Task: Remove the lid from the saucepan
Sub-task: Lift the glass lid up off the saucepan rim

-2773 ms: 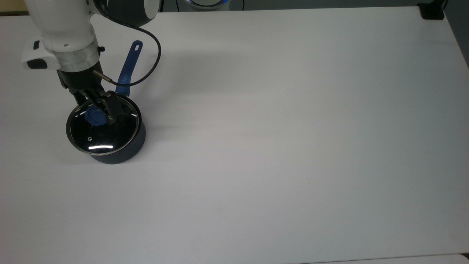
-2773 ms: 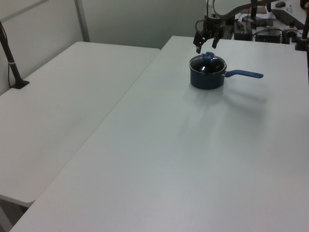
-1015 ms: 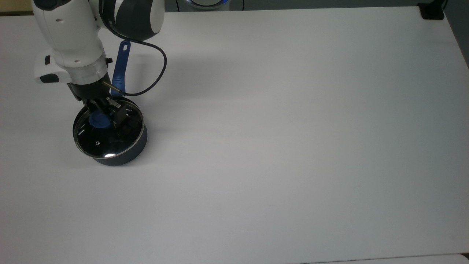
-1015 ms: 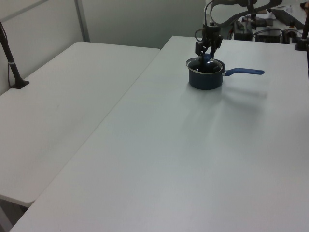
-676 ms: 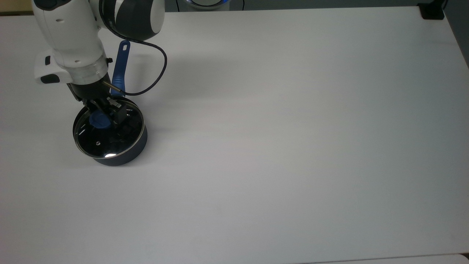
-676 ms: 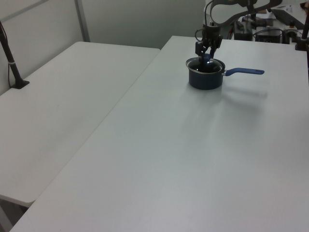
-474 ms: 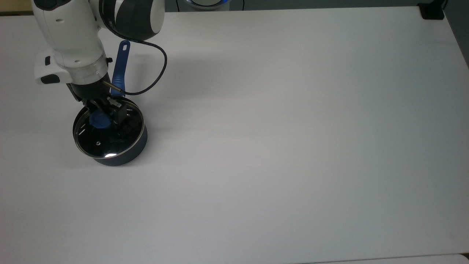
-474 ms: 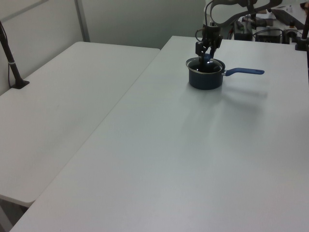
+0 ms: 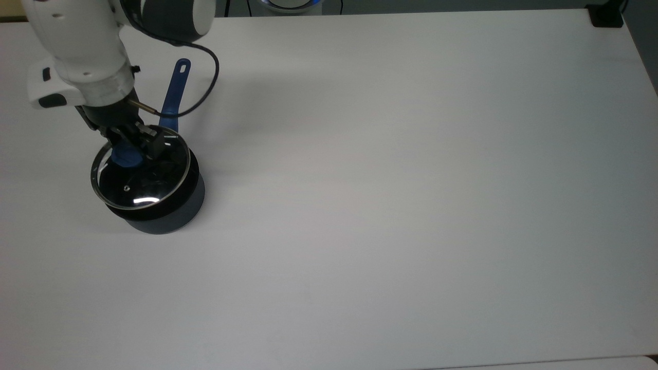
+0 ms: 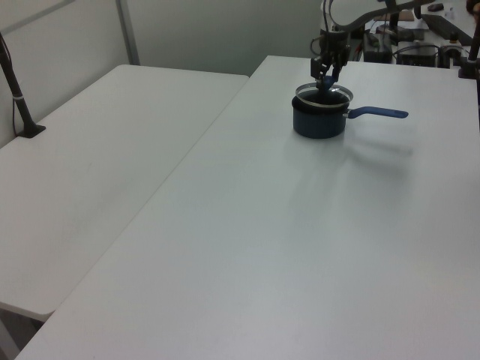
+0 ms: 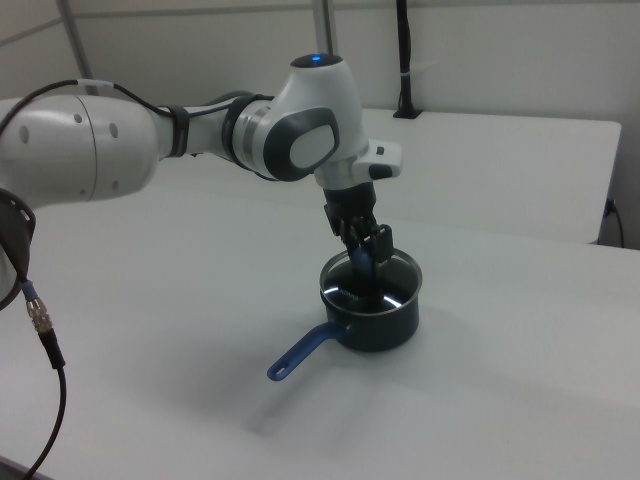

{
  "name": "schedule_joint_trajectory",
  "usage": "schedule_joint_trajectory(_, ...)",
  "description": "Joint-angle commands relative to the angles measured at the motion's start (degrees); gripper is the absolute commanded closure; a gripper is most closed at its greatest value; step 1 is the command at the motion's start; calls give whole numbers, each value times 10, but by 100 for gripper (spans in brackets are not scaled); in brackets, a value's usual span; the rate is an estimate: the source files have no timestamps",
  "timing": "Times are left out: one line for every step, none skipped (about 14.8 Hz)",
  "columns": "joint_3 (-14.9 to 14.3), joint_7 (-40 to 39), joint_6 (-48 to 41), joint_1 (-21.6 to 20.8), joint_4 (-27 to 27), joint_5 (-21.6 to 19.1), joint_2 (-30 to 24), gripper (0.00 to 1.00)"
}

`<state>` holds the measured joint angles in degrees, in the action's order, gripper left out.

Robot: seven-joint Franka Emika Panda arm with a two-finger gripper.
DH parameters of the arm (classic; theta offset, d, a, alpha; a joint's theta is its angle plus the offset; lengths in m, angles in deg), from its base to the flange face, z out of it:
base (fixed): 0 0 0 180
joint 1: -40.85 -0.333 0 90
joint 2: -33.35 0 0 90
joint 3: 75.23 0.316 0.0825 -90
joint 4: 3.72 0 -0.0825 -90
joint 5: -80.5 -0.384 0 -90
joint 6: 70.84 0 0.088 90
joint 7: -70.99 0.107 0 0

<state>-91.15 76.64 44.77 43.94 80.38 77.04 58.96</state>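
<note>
We see one saucepan [image 9: 169,208] on the white desk [image 9: 411,180], near the desk's edge at the top view's left and closer to the far corner there than to the near one. Its one long blue handle [image 9: 172,100] gives it its long axis: in the top view the handle runs from the pot up toward the far edge, leaning slightly to the top view's right, with the hole at its tip. In the left view the handle [image 10: 379,113] points to the left view's right; in the right view it [image 11: 303,352] points down and to the right view's left.

We count one lid [image 9: 139,180], a glass disc with a steel rim. It sits above the pot's mouth, shifted toward the top view's left, so a dark crescent of the pot's rim shows on the other side. In the left view the lid [image 10: 323,94] hangs clear of the rim.

The one gripper [image 9: 126,150] comes down from above with its jaws clenched on the blue knob [image 9: 123,156].
</note>
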Motion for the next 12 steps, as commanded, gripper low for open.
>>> schedule_joint_trajectory(-9,-23,-40,-8,-11,6,-12,54)
schedule_joint_trajectory(-10,-23,-41,-8,-11,11,-12,54)
schedule_joint_trajectory(-9,-22,-42,-9,-12,19,-13,54)
schedule_joint_trajectory(-9,-21,-42,-9,-12,23,-17,54)
schedule_joint_trajectory(-8,-19,-42,-11,-12,27,-19,54)
schedule_joint_trajectory(-7,-17,-42,-13,-12,30,-20,54)
schedule_joint_trajectory(-7,-16,-42,-22,-11,34,-21,54)
schedule_joint_trajectory(-7,-15,-43,-28,-11,37,-24,54)
schedule_joint_trajectory(-6,-15,-44,-33,-10,40,-28,54)
schedule_joint_trajectory(-4,-15,-57,-34,-10,42,-32,54)
schedule_joint_trajectory(-3,-15,-75,-40,-10,46,-35,54)
schedule_joint_trajectory(-6,-15,-90,-60,-9,49,-41,54)
